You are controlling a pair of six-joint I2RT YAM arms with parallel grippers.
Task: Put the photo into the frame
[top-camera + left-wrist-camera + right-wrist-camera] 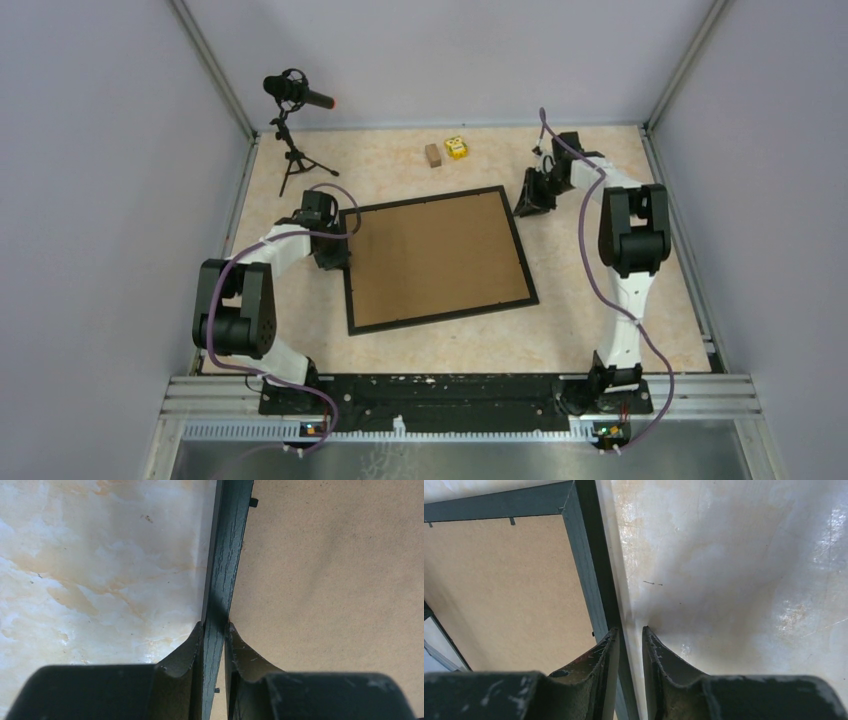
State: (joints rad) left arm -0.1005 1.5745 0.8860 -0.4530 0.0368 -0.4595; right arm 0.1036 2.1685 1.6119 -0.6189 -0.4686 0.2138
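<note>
The frame (440, 316) lies flat at the centre of the table (460, 348), with the brown backing board (435, 255) inside it. We see the left gripper (215, 627) clamped on the left rail, one finger on each side. The right gripper (630, 632) sits at the far right corner, fingers narrow astride the rail's outer edge; we cannot tell whether they grip.
</note>
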